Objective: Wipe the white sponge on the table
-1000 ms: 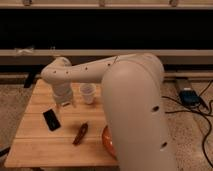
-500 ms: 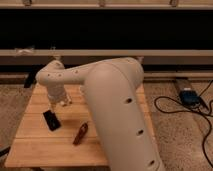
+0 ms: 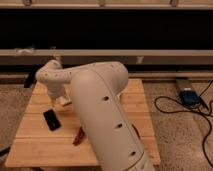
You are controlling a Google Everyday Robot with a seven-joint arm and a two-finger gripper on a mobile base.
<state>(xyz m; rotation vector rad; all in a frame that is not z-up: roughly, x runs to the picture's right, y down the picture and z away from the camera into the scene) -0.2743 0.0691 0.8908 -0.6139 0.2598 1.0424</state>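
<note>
My gripper (image 3: 56, 98) hangs at the end of the white arm, low over the back left part of the light wooden table (image 3: 35, 142). Just to its right a small off-white patch, which looks like the white sponge (image 3: 65, 102), lies on the table; whether the gripper touches it I cannot tell. The thick forearm (image 3: 100, 110) crosses the middle of the view and hides much of the table's centre and right.
A black phone (image 3: 51, 120) lies on the table's left, in front of the gripper. A brown elongated object (image 3: 79, 136) lies near the front, partly behind the arm. On the floor to the right are a blue device (image 3: 189, 96) and black cables (image 3: 170, 107).
The arm has swung left and nearer the camera. Its forearm now covers the white cup and less of the table's right side. The gripper has shifted slightly left, staying low over the table.
</note>
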